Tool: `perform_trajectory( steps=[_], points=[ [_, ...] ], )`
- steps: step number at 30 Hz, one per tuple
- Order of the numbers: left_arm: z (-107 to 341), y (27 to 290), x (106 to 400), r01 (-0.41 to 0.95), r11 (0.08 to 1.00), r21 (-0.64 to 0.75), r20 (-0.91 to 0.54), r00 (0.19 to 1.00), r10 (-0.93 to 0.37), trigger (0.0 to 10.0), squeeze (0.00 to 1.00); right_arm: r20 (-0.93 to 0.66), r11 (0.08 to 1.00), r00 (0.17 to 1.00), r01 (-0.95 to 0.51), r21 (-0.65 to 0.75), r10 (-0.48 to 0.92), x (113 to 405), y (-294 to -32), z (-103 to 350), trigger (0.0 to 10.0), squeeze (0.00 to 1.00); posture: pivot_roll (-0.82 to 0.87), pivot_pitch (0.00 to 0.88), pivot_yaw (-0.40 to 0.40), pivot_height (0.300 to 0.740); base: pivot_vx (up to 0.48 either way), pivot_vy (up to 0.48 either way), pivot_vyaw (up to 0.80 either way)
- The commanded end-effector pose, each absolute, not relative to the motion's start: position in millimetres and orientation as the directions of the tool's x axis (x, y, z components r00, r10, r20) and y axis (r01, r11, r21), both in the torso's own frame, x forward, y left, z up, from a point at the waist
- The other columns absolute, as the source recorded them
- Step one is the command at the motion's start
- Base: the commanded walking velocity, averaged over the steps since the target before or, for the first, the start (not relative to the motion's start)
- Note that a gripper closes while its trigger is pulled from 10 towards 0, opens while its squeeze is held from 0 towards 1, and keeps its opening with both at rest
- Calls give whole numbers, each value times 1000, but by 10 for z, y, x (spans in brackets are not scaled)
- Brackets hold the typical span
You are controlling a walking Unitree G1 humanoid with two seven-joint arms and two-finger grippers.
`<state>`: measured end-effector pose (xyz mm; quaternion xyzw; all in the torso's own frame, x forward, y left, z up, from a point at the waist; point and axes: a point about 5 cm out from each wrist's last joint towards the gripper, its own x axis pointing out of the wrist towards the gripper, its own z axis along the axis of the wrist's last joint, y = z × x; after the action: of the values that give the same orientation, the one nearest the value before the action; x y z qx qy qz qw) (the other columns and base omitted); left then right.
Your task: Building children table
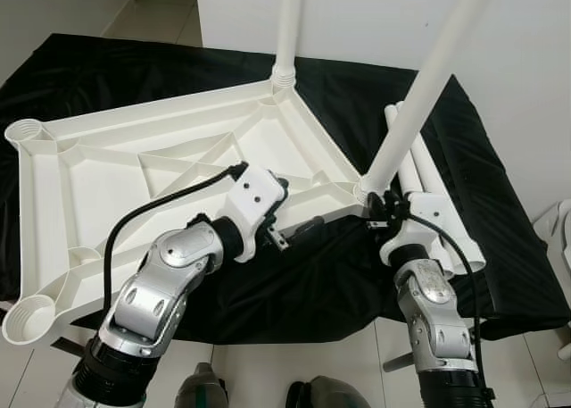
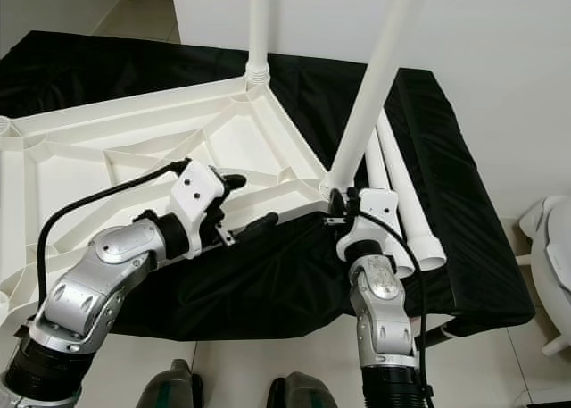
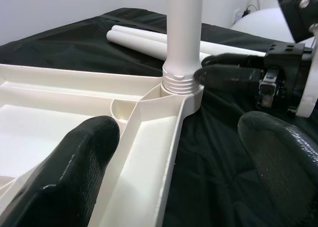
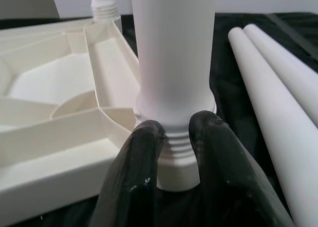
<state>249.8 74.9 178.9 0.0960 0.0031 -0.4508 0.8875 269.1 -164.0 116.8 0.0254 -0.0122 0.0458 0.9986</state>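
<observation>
White ribbed plastic tabletop (image 1: 134,171) upside down on black cloth-covered bench (image 1: 500,247), corner sockets facing up. Far white tubular leg (image 1: 287,24) upright in far corner socket. Second white tubular leg (image 1: 419,100) in near right corner socket (image 1: 366,192), standing upright — threads at its base showing above the socket rim, so judged not fully screwed home. Two spare white plastic tubes (image 1: 437,216) flat on cloth just right of that corner, side by side.

Right gripper (image 4: 174,137) at the base of the second leg, fingers narrowed about the threaded collar, pads at or very near it; firm clamp hard to confirm. Left gripper (image 1: 290,220) at the tabletop's near edge rib just left of the same corner, fingers spread wide, one to each side of the rib, closed on nothing.

Risks, as judged:
- cross-threading — if the leg tilts while turning
- tabletop sliding on cloth, with left fingers unclamped
- leg tipping out if released now, onto spare tubes
</observation>
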Motion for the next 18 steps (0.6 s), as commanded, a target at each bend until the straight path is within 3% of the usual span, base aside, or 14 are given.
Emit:
perform_trajectory(
  steps=[1, 9, 18],
  points=[
    [1775, 767, 2496, 775, 611, 159, -94, 628, -772, 10000, 0, -40, 993, 994, -96, 62, 99, 2693, -1670, 1049, 10000, 0, 41, 61, -51, 740, 0, 0, 0],
    [1780, 755, 2500, 774, 614, 154, -90, 630, -771, 10000, 0, -30, 994, 996, -80, 75, 82, 2863, -1735, 1096, 10000, 0, 41, 62, -52, 740, 0, 0, 0],
    [1784, 757, 2536, 751, 642, 152, -87, 657, -749, 10000, 0, 33, 990, 995, -95, 102, 92, 3254, -1826, 1348, 10000, 0, 49, 58, -48, 740, 0, 0, 0]
  ],
)
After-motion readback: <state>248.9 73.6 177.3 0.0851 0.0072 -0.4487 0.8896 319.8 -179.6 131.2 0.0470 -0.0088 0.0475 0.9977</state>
